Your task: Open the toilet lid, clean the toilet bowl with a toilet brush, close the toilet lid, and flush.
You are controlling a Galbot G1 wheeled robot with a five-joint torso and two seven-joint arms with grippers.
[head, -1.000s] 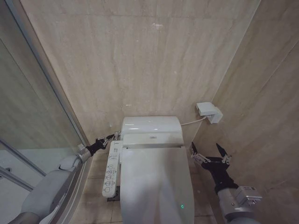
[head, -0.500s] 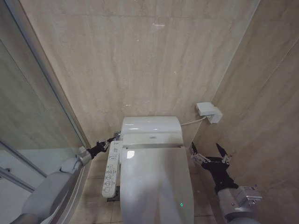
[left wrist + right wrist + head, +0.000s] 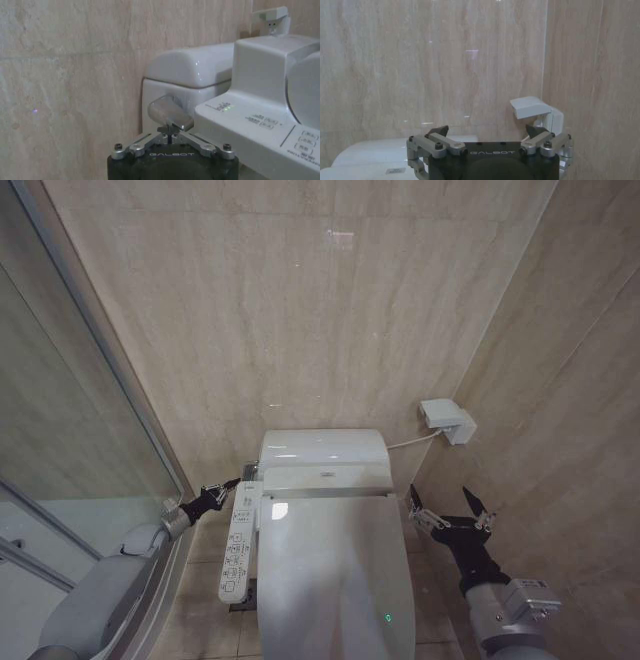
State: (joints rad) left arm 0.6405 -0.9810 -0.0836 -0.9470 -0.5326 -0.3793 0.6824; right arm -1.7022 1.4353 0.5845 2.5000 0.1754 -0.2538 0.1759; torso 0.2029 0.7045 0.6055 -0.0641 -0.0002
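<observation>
The large glossy white oval plastic toilet lid (image 3: 335,570) is seen lying closed. The left gripper (image 3: 170,137), fingers pinched together, is held at the chrome flush lever (image 3: 170,112) on the white cistern (image 3: 190,75). The lever is judged stiff and slick, best pressed near its tip. The right gripper (image 3: 449,509) is held spread apart beside the toilet.

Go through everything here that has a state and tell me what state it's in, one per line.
toilet lid: closed, flat over the bowl.
flush lever: on the tank's side, left gripper's tip right at it.
left gripper: fingers shut, beside the tank.
right gripper: fingers open, holding nothing, beside the toilet near the wall.
green light: lit, at the toilet's front.
</observation>
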